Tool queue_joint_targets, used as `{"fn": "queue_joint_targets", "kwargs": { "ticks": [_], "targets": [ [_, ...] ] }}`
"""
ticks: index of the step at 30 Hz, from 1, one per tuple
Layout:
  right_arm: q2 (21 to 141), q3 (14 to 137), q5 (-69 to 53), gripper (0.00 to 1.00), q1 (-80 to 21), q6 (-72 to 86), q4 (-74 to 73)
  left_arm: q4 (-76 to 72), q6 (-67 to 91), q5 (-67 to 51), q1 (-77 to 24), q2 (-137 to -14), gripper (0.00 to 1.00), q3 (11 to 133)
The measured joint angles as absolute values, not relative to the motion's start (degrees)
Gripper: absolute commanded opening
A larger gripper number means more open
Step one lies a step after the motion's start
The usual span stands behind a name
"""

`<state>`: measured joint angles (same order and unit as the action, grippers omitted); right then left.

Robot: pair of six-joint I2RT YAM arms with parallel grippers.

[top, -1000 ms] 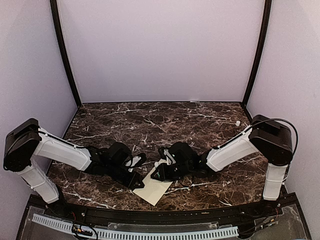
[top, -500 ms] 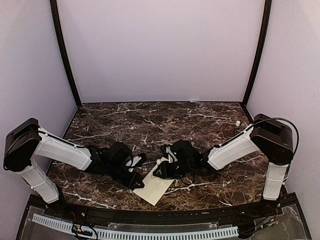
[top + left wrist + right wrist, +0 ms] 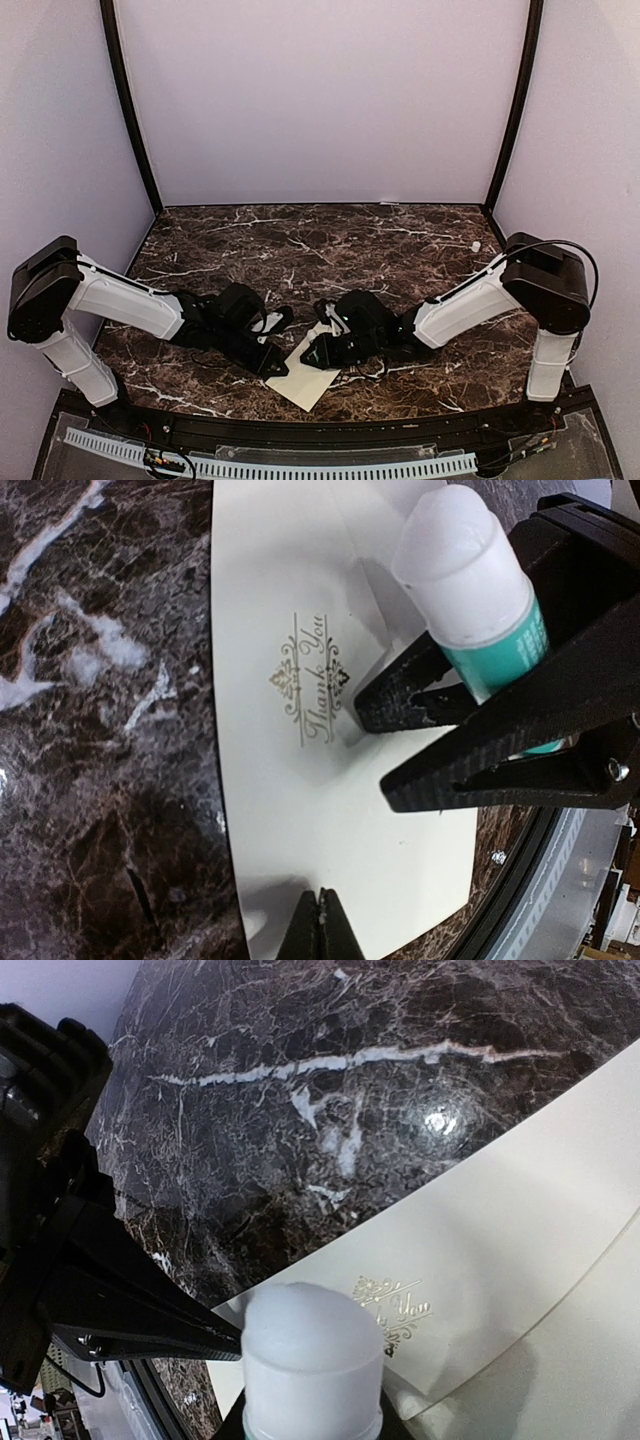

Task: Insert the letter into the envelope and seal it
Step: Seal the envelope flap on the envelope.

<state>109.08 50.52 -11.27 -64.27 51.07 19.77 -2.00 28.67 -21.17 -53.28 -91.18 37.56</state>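
Top external view: the envelope (image 3: 310, 380) was laid flat on the bench (image 3: 400, 250), beneath and between the two hands, with one corner pointed at the bench's front edge, on the hands' base side. The left hand (image 3: 274, 358) was set at the envelope's left edge with its fingers pressed together. Whether paper was caught between them could not be told. The right hand (image 3: 324, 346) was clamped on a glue stick (image 3: 480, 600), and one fingertip was seen just beside the envelope's gilt emblem (image 3: 310, 680). Open marble was seen beyond both hands, towards the back wall.
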Motion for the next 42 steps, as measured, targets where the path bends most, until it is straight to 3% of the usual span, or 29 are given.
{"fn": "queue_joint_targets", "kwargs": {
  "ticks": [42],
  "targets": [
    [111.0, 54.0, -12.0, 0.0, -62.2, 48.7, 17.4, -2.0, 28.6, -21.1, -53.3, -91.2, 0.0, 37.6]
  ]
}}
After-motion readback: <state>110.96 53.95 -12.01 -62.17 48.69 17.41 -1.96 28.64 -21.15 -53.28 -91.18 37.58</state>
